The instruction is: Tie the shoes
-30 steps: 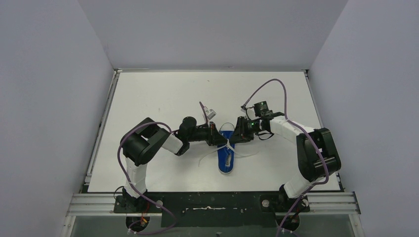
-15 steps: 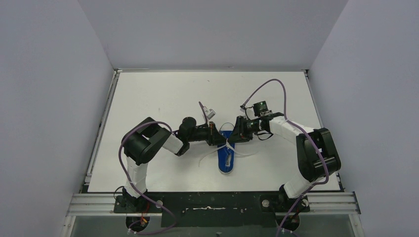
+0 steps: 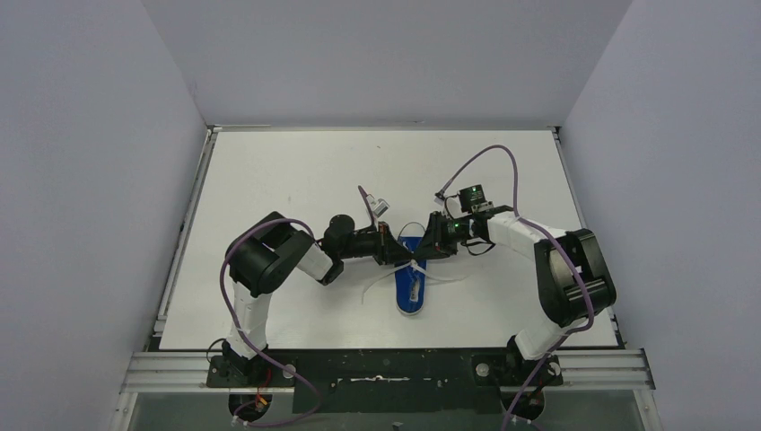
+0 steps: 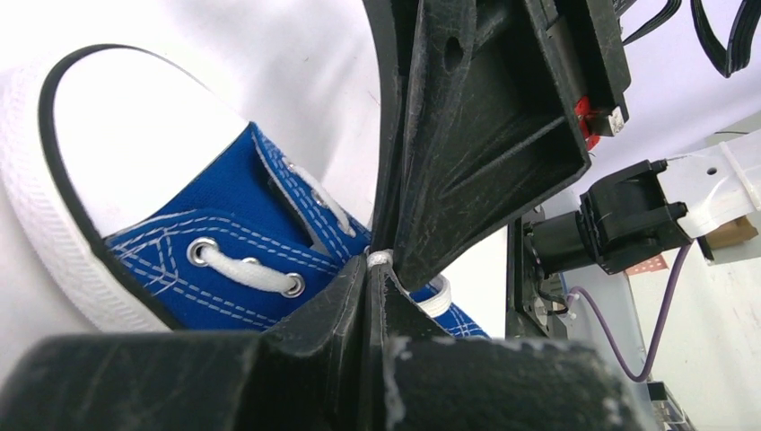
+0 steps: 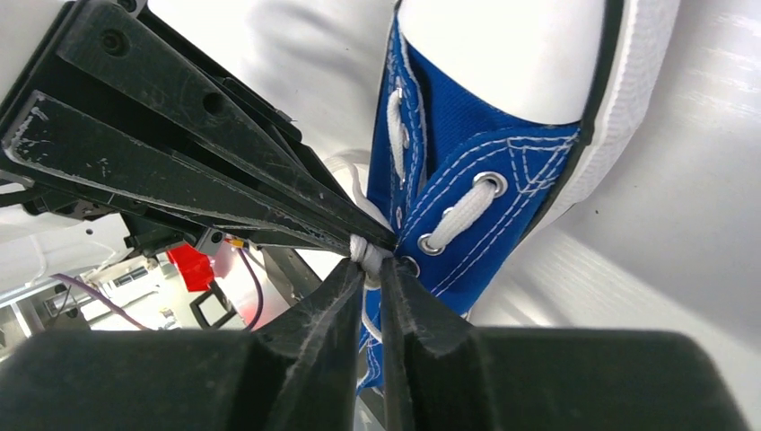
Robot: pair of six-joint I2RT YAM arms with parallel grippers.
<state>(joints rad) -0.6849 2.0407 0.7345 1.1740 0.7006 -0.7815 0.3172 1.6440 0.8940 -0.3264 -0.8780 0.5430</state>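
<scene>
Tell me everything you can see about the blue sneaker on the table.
The sneaker is small, blue canvas with white stitching, a white toe cap, a white sole rim edged in black, and metal eyelets. It lies upright on the white table between the arms, toe pointing away from their bases. Its white laces are not bowed, loose ends trailing on both sides. The left pincer and right pincer meet over its middle, each shut on a bit of lace.
</scene>
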